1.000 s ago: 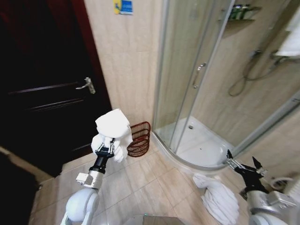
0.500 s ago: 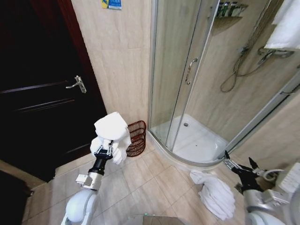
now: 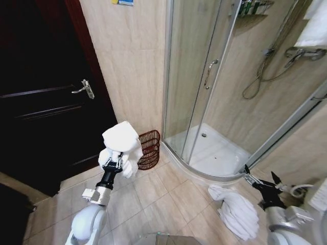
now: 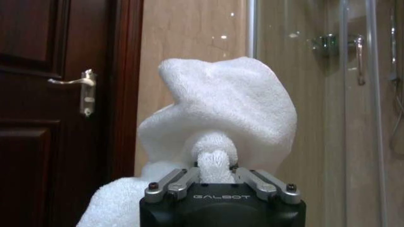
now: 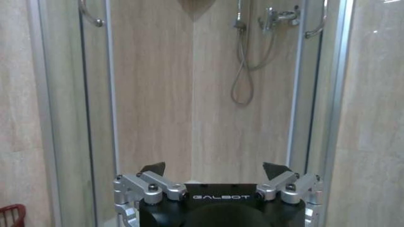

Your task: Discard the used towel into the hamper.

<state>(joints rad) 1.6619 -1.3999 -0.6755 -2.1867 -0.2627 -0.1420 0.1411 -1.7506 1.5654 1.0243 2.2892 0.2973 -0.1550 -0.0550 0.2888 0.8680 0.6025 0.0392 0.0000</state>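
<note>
White terry towel (image 3: 121, 145) bunched in the left gripper's (image 3: 113, 164) clamped fingers rides high, apparently to clear the rim of the wire hamper (image 3: 148, 149) against the wall, while the right gripper (image 3: 259, 181) idles splayed.

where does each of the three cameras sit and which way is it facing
Head view: high on the robot, looking down at the floor, door, hamper and shower; both arms show, left gripper holding the towel, right gripper open.
Left wrist view: behind the left gripper, facing door and wall, towel in front.
Right wrist view: behind the right gripper, facing the shower.
Shared: head and left wrist views both show the towel and door handle.
</note>
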